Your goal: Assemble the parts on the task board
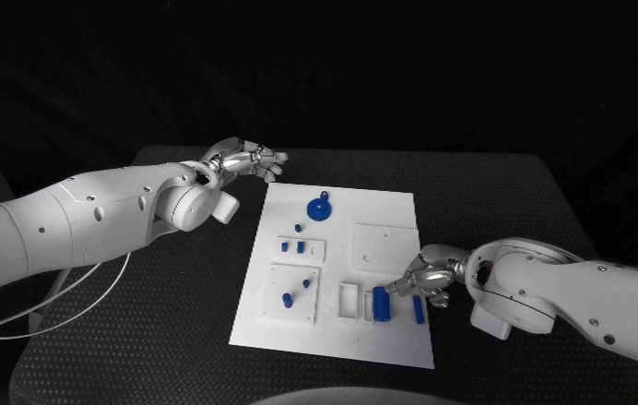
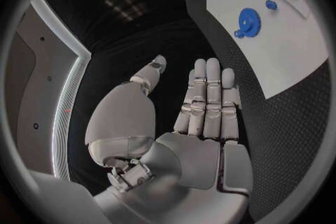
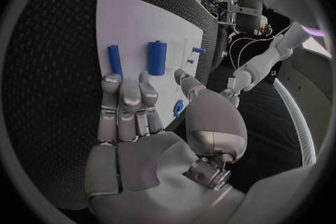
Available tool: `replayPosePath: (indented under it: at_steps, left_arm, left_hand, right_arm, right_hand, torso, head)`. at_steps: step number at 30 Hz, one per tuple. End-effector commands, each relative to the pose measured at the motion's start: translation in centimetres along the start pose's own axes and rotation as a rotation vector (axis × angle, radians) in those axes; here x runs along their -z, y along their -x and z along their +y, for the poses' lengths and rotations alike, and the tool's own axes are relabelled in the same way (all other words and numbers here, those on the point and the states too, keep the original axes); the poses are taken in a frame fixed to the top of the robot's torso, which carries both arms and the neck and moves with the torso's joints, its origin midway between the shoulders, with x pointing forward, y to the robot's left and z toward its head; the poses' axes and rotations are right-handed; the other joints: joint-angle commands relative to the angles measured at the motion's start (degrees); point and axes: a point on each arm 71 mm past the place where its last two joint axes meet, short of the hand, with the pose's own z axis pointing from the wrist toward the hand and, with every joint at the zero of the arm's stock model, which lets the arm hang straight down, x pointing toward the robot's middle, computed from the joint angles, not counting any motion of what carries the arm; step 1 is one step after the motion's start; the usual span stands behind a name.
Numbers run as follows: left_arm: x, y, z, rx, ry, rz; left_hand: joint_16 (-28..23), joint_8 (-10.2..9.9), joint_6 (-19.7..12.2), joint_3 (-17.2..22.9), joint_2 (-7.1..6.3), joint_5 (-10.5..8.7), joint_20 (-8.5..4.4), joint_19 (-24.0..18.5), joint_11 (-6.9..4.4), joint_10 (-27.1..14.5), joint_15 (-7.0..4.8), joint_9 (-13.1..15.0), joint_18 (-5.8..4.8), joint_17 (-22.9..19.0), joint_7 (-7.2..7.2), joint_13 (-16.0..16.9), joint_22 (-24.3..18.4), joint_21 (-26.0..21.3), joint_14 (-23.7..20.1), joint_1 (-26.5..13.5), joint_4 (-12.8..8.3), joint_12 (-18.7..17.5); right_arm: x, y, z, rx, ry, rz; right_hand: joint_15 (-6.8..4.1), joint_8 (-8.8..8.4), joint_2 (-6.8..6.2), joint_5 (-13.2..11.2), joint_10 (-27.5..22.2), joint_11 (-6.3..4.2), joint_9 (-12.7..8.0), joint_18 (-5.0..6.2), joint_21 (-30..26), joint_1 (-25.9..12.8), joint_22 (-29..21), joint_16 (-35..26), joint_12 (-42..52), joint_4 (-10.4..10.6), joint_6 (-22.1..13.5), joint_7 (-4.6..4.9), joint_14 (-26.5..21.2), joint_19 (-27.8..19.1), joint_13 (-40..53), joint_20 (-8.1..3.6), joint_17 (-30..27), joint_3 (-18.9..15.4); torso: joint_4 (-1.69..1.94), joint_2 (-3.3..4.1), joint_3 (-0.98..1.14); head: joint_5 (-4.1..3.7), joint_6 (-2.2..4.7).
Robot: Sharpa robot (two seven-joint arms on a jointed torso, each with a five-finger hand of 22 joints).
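Task board: white plate lying flat on the black table, centre of the head view, running from upper centre down to lower centre-right.
Gear: blue toothed wheel on the upper part of the board; also seen from the left wrist.
Small parts, left column: several short blue pieces on raised white blocks at mid-left of the board; a further blue piece lower left.
Large cylinder: thick blue cylinder at the lower centre of the board, beside white slotted blocks; seen from the right wrist.
Thin rod: slim blue rod just right of the large cylinder, near the board's right edge.
Left hand: upper left of the head view, over the table just beyond the board's upper-left corner; fingers straight and together, thumb apart, holding nothing.
Right hand: lower right of the head view, at the board's right edge just above the thin rod; fingers partly curled, nothing held.
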Motion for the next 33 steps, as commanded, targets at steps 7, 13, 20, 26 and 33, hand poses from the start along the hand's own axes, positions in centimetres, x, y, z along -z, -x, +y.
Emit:
replayPosePath:
  at_steps: [7,13,20,26,33]
  left_arm:
    - [-0.1,-0.7,-0.2,0.013,-0.011,0.044]
    - [0.0,-0.7,-0.2,0.015,-0.006,0.047]
    - [0.0,-0.6,-0.1,0.014,-0.003,0.045]
    - [0.0,-0.6,-0.1,0.014,-0.003,0.046]
    - [0.1,-0.6,-0.1,0.015,0.0,0.046]
  left_hand:
    - [-0.7,-0.3,-0.3,-0.5,-0.68,-0.09,0.14,-0.5,0.43,0.1,0.36,-0.3,0.18,-0.2,0.48,-0.3,1.1,-0.4,0.2,-0.9,0.5,-0.6]
    - [-1.0,-0.4,-0.5,-0.5,-0.91,-0.1,0.22,-0.5,0.54,0.1,0.43,-0.3,0.18,-0.3,0.57,-0.3,1.1,-0.5,0.2,-1.3,0.8,-0.8]
    - [-1.2,-0.5,-0.7,-0.5,-1.26,-0.11,0.26,-0.5,0.61,0.0,0.46,-0.4,0.23,-0.3,0.67,-0.4,1.1,-0.5,0.3,-1.9,1.6,-1.0]
    - [-1.3,-0.4,-0.8,-0.6,-2.37,-0.33,0.32,-0.6,0.64,0.0,0.52,-0.4,0.28,-0.2,0.72,-0.5,1.1,-0.6,0.3,-3.4,3.2,-1.1]
    - [-1.4,-0.4,-0.9,-1.1,-3.1,-0.31,0.33,-0.7,0.63,0.0,0.51,-0.3,0.4,-0.1,0.71,-0.5,1.1,-0.7,0.3,-4.6,4.2,-1.2]
  right_arm:
    - [-1.5,-1.5,0.4,0.021,-0.043,0.077]
    - [-1.9,-2.0,0.4,0.032,-0.043,0.089]
    - [-2.2,-2.2,0.7,0.051,-0.045,0.09]
    - [-2.4,-2.6,0.8,0.066,-0.047,0.095]
    - [-2.8,-2.5,1.1,0.089,-0.053,0.084]
  right_hand:
    - [-0.88,0.63,2.27,3.3,0.6,-2.65,0.8,1.66,0.5,-3.3,0.5,1.1,1.4,-2.1,4.9,-1.29,0.5,0.3,1.6,-1.04,-1.6,-2.3]
    - [-0.96,0.65,2.57,3.3,1.0,-2.75,1.0,1.66,0.4,-4.2,0.4,1.3,1.6,-2.4,5.2,-1.4,0.4,0.3,1.9,-1.09,-1.9,-2.4]
    - [-0.99,0.58,2.54,2.9,1.1,-2.79,1.1,1.66,0.4,-4.6,0.4,1.4,1.6,-2.9,5.3,-1.45,0.3,0.2,2.0,-1.13,-2.2,-2.6]
    - [-0.99,0.45,2.44,2.6,1.0,-2.79,1.2,1.66,0.4,-4.8,0.4,1.5,1.4,-3.4,5.2,-1.44,0.2,0.1,1.8,-1.16,-2.4,-2.6]
    - [-0.97,0.27,2.28,2.4,0.7,-2.75,1.3,1.66,0.3,-4.9,0.4,1.7,1.1,-4.2,5.2,-1.41,0.1,0.1,1.6,-1.17,-2.7,-2.5]
  torso:
    - [-0.02,0.12,0.02]
    - [0.05,0.16,0.05]
    - [0.02,0.06,0.06]
    - [0.02,0.08,0.04]
    - [0.09,0.08,-0.02]
  head:
    - [0.14,-0.33]
    - [0.49,-0.65]
    - [0.49,-0.77]
    - [0.71,-1.03]
    - [0.68,-1.22]
